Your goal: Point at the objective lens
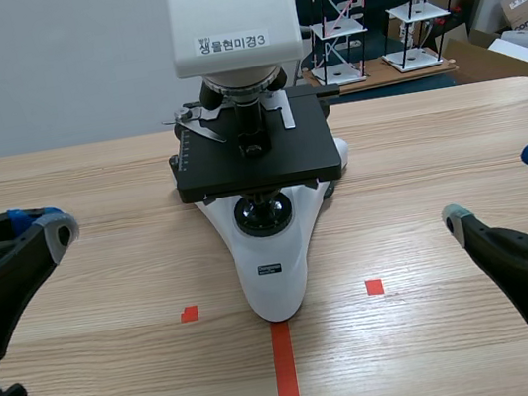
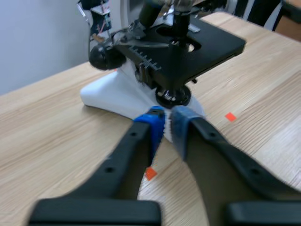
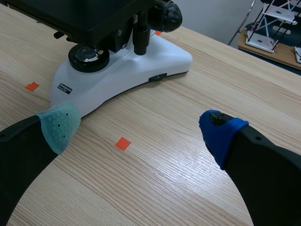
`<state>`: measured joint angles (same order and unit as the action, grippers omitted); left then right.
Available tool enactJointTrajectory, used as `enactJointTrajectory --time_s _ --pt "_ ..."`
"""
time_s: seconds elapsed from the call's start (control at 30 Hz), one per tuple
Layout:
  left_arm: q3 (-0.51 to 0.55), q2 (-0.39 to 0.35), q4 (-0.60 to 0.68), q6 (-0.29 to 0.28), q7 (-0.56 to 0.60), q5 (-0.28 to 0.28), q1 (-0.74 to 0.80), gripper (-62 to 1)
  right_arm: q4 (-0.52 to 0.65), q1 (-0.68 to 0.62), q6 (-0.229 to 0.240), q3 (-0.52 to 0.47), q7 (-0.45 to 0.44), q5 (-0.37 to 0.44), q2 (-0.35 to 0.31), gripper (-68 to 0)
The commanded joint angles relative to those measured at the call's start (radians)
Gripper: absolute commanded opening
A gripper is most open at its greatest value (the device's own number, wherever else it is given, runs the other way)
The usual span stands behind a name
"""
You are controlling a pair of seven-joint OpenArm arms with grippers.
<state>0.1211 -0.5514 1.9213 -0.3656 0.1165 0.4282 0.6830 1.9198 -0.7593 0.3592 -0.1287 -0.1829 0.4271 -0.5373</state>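
Note:
A white microscope [image 1: 271, 257] with a black stage [image 1: 258, 159] stands mid-table. Its objective lens [image 1: 250, 120] hangs under the white head, just over the stage. In the left wrist view the objective lens [image 2: 180, 28] shows as a dark tube above the stage [image 2: 211, 44]. My left gripper [image 1: 42, 225] is low at the table's left, shut, with its pads almost touching and nothing between them. It [image 2: 168, 117] points toward the microscope's base. My right gripper [image 1: 504, 188] sits open at the right, well clear of the microscope base [image 3: 141, 70]. The right gripper [image 3: 140, 129] is empty.
The lamp lens [image 1: 265, 216] sits in the base under the stage. A focus knob [image 2: 104, 55] sticks out on the microscope's side. White wire racks [image 1: 414, 3] and cardboard boxes [image 1: 526, 1] stand behind the table's far right.

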Motion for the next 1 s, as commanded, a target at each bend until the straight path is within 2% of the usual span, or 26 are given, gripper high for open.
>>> enactJointTrajectory --time_s 0.0,0.1,0.23,0.4,0.67,0.97 --pt "-0.024 0.003 -0.006 -0.005 0.05 0.01 -0.019 -58.5 0.008 0.011 -0.001 0.004 -0.014 0.004 0.0 -12.2" --pt "-0.084 0.003 -0.055 -0.005 0.113 0.009 -0.071 -58.6 0.008 0.011 -0.001 0.004 -0.014 0.004 0.0 -12.2" --pt "-0.175 0.02 -0.147 0.001 0.114 -0.003 -0.183 -58.6 0.008 0.011 -0.001 0.004 -0.014 0.004 0.0 -12.2" --pt "-0.228 0.07 -0.237 0.003 0.111 -0.003 -0.312 -58.6 0.008 0.011 -0.001 0.004 -0.014 0.004 0.0 -12.2" --pt "-0.334 0.106 -0.294 0.003 0.056 -0.021 -0.473 -58.6 0.008 0.011 -0.001 0.004 -0.014 0.004 0.0 -12.2" --pt "-0.432 0.135 -0.326 0.015 0.016 -0.029 -0.571 -58.6 0.008 0.011 -0.001 0.004 -0.014 0.003 -0.001 -12.2"
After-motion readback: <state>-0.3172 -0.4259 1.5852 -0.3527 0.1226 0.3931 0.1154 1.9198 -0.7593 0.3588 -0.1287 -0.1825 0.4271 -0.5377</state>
